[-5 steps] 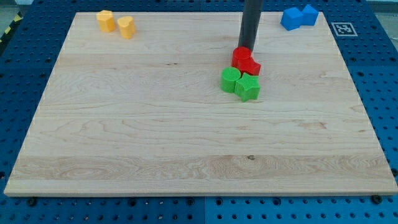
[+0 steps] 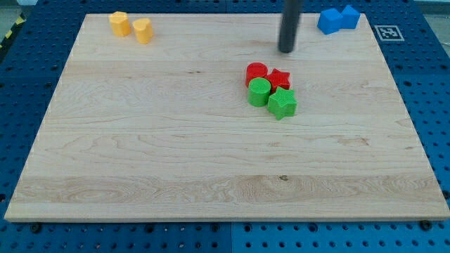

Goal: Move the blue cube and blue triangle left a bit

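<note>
Two blue blocks touch at the board's top right corner: the left blue block (image 2: 328, 21) and the right blue block (image 2: 349, 16); which is the cube and which the triangle is hard to make out. My tip (image 2: 286, 50) rests on the board to their lower left, about a block's width or more away, touching nothing. It stands just above the red and green cluster.
A red cylinder (image 2: 256, 72), a red star (image 2: 280, 79), a green cylinder (image 2: 260, 92) and a green star (image 2: 282, 103) cluster near the board's middle. Two yellow blocks (image 2: 119, 23) (image 2: 143, 31) sit at the top left. The wooden board (image 2: 140, 154) lies on a blue pegboard.
My tip has moved level toward the board's top edge and slightly right, away from the red blocks. The red and green blocks have shifted slightly, the red cylinder to the left.
</note>
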